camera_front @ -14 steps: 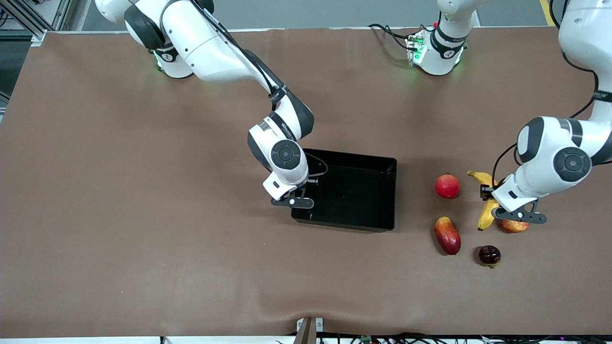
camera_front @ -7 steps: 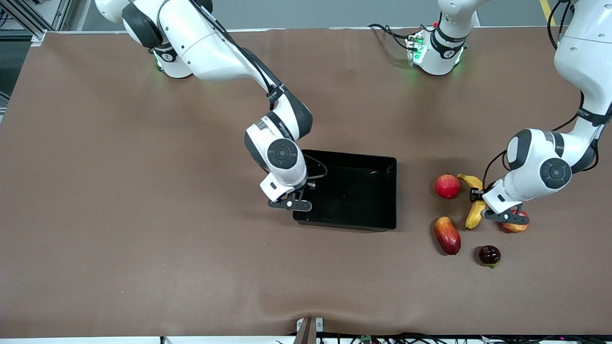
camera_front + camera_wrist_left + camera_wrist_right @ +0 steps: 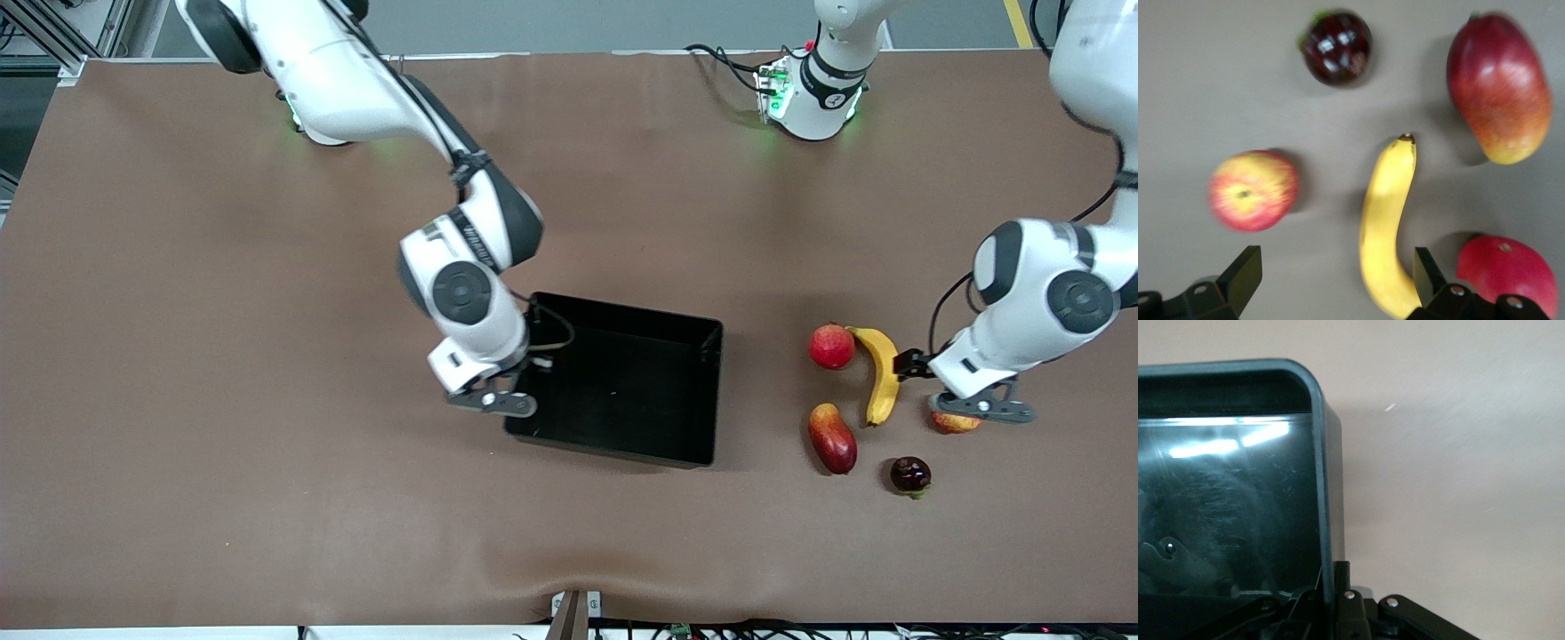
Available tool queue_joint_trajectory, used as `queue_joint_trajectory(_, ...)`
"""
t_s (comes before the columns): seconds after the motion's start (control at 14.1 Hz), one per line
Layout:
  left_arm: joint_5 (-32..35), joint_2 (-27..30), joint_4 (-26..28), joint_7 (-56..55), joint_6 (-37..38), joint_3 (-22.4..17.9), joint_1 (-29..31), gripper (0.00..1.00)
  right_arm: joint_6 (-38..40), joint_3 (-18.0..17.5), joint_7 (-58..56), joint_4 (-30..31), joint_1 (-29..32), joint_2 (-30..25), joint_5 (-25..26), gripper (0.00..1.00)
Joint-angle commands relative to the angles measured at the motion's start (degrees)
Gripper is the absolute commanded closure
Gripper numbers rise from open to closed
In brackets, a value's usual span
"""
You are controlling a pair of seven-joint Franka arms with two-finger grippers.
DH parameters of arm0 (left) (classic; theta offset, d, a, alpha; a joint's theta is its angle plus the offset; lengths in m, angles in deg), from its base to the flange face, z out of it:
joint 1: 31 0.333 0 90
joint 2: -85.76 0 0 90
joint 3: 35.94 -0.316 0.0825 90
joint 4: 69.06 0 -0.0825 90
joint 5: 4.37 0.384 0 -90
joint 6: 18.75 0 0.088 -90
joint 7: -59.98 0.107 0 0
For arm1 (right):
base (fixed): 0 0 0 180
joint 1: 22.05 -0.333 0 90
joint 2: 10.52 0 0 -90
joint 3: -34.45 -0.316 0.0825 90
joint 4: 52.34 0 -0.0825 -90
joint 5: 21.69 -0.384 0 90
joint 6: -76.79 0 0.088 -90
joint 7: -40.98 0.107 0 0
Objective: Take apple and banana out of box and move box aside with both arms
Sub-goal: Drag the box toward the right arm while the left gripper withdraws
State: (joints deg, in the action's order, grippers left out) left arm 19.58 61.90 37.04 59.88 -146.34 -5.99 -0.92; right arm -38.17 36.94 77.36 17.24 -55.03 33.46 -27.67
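The black box (image 3: 622, 391) is held up over mid-table. My right gripper (image 3: 494, 402) is shut on the box's end wall, the end toward the right arm; the wall stands between its fingers in the right wrist view (image 3: 1331, 577). The yellow banana (image 3: 881, 373) lies on the table beside a plain red fruit (image 3: 832, 347). The streaked apple (image 3: 953, 424) lies partly under my left gripper (image 3: 976, 411). In the left wrist view that gripper (image 3: 1336, 277) is open and empty above the table, between the apple (image 3: 1253, 190) and the banana (image 3: 1388, 227).
A red-orange mango (image 3: 832, 437) and a small dark fruit (image 3: 910, 474) lie nearer the front camera than the banana. They also show in the left wrist view, the mango (image 3: 1498, 87) and the dark fruit (image 3: 1337, 38). Brown cloth covers the table.
My right gripper has lifted the box off the table, moved it toward the right arm's end and turned it slightly. The banana has shifted toward the plain red fruit, and my left gripper has moved off it toward the apple.
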Motion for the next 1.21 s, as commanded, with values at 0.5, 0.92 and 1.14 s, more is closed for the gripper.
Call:
queue_joint_trajectory(0.5,-7.3,5.6,-27.4,1.0,33.2,6.3,0.1,0.00,11.5,-1.1,-26.4,6.2,28.1,-9.6,0.2,1.00)
queue_joint_trajectory(0.92,-9.7,13.9,-28.5,1.1,38.4,8.1,-0.1,0.00,5.9,-1.0,-45.3,11.0,44.5,-9.2,0.8,1.00)
queue_joint_trajectory(1.14,-14.8,17.6,-27.0,0.6,40.2,1.0,-6.0,0.00,-1.2,-1.0,-55.1,11.8,49.0,-6.4,0.8,1.00)
